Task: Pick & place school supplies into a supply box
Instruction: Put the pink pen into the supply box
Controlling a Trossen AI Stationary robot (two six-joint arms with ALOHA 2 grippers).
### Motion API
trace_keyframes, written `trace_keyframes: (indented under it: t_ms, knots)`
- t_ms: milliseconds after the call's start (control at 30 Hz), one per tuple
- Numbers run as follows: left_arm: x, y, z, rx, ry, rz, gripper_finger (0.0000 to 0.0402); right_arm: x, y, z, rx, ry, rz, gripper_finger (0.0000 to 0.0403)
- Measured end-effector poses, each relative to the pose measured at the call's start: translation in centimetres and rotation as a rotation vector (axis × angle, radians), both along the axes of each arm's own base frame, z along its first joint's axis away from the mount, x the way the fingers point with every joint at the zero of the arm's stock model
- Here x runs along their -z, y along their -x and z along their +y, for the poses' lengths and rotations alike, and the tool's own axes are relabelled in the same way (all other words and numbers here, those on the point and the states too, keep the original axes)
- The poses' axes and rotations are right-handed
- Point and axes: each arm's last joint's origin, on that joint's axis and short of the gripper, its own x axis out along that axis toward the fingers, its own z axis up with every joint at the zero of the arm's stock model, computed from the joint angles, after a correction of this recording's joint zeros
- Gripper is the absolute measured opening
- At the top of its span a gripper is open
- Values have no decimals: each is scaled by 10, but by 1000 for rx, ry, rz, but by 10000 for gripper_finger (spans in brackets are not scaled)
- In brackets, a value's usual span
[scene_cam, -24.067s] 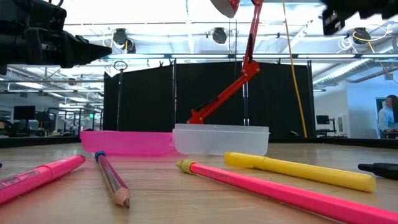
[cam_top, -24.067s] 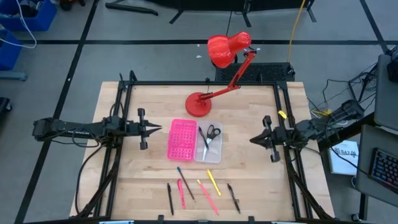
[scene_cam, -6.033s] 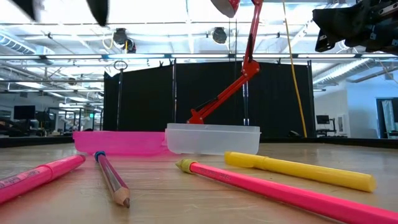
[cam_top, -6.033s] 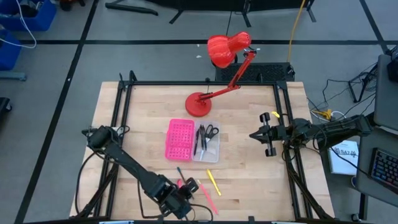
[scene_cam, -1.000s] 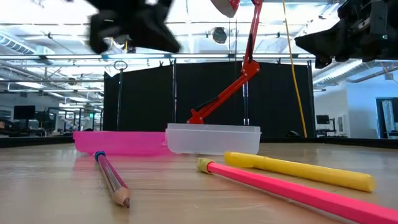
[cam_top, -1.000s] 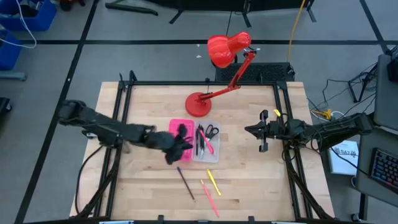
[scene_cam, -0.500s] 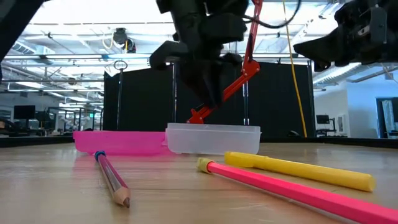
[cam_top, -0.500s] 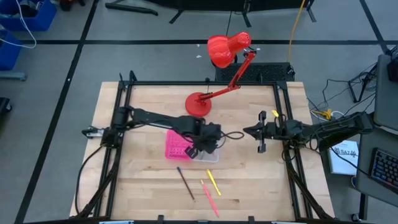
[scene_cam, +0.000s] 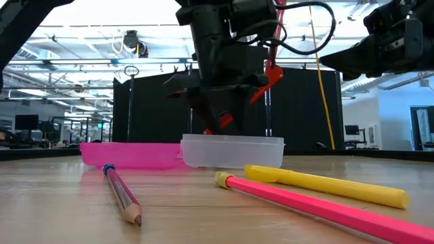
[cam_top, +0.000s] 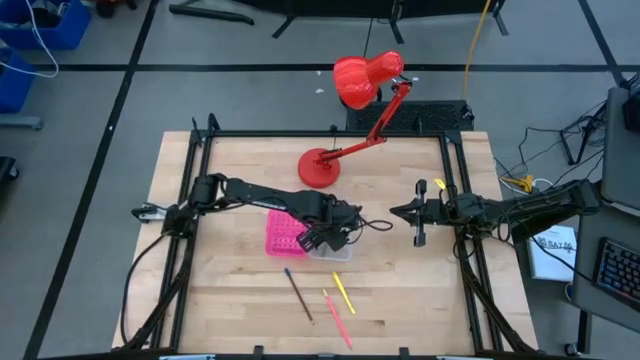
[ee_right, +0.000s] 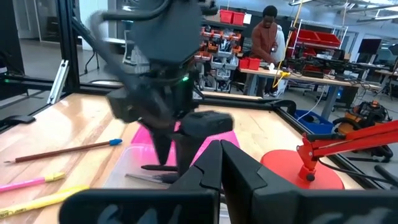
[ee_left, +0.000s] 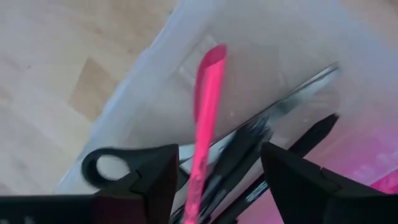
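The supply box lies mid-table, its pink holed half (cam_top: 283, 232) toward the left and its clear half (cam_top: 343, 252) toward the right. My left gripper (cam_top: 330, 238) hangs low over the clear half, open. In the left wrist view (ee_left: 217, 152) a pink-red pen (ee_left: 207, 106) lies in the clear half between the spread fingers, beside black-handled scissors (ee_left: 102, 167) and black pens (ee_left: 311, 134). A pencil (cam_top: 298, 293), a pink pen (cam_top: 336, 318) and a yellow pen (cam_top: 343, 292) lie on the table nearer the front edge. My right gripper (cam_top: 395, 211) waits shut, right of the box.
The red desk lamp stands with its round base (cam_top: 320, 168) just behind the box, and its arm slants up toward the far right. A black frame rail (cam_top: 200, 170) runs around the table. A person (ee_right: 267, 31) stands at a bench in the room beyond.
My left gripper has swung fast toward the table's right, from over the box's pink half to over its clear half. It has come down close above the box. The pencil, pink pen and yellow pen on the table have stayed put.
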Motion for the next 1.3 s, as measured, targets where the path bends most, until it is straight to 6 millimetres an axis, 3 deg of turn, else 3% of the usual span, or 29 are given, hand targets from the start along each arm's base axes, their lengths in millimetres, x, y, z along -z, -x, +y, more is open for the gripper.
trace_keyframes:
  t_ms: [433, 867, 1167, 1300]
  knots:
    - [24, -4, 19, -8, 14, 57, 159, -1, 0, 0, 4, 21, -12, 0]
    - [25, -5, 34, -2, 2, 62, 89, -3, 0, 0, 6, 23, -26, 0]
    - [28, -4, 33, 9, 35, 72, 21, -3, 0, 0, 5, 22, -25, 0]
    - [25, -3, 33, -53, 45, 74, 18, -3, 0, 0, 5, 22, -26, 0]
